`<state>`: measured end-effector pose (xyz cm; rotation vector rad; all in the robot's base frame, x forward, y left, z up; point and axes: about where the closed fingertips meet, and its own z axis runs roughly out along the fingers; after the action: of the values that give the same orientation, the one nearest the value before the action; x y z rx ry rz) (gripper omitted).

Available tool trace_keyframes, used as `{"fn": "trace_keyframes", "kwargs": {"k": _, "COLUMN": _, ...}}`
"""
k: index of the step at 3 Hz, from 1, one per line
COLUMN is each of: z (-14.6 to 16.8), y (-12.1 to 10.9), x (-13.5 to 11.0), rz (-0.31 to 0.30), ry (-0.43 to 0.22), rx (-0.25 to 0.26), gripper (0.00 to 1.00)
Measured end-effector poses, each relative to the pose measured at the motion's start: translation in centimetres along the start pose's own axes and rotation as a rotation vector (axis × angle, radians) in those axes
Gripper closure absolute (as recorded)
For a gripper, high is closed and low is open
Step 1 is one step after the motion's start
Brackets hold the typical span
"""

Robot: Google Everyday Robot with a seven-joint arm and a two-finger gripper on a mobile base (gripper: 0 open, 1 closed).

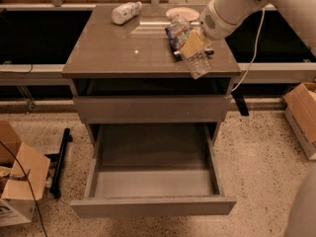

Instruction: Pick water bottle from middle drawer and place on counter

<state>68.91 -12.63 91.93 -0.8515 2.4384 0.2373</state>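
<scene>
My gripper [191, 43] is shut on the clear water bottle [197, 63]. It holds the bottle tilted over the right front part of the counter [123, 53], cap toward the back, base near the counter's front edge. I cannot tell if the bottle touches the top. The white arm [227, 9] comes in from the upper right. The middle drawer [153, 181] is pulled out low in the view, and its grey floor is bare. The drawer front above it [148, 107] is shut.
A fatter white bottle [124, 12] lies at the counter's back left. A plate [183, 13] and a dark snack bag [174, 36] sit at the back right, by the gripper. Cardboard boxes stand on the floor at left [19, 181] and right [302, 115].
</scene>
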Motion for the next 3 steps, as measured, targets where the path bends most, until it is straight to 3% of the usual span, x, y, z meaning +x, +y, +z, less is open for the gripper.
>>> {"fn": "trace_keyframes", "kwargs": {"k": 1, "z": 0.7, "y": -0.2, "x": -3.0, "rz": -0.036, "ry": -0.073, "rx": 0.027, "gripper": 1.00}}
{"fn": "trace_keyframes", "kwargs": {"k": 2, "z": 1.2, "y": -0.1, "x": -8.3, "rz": -0.152, "ry": -0.175, "rx": 0.083, "gripper": 1.00}}
{"fn": "trace_keyframes", "kwargs": {"k": 3, "z": 2.9, "y": 1.4, "x": -12.2, "rz": -0.241, "ry": -0.229, "rx": 0.070, "gripper": 0.88}}
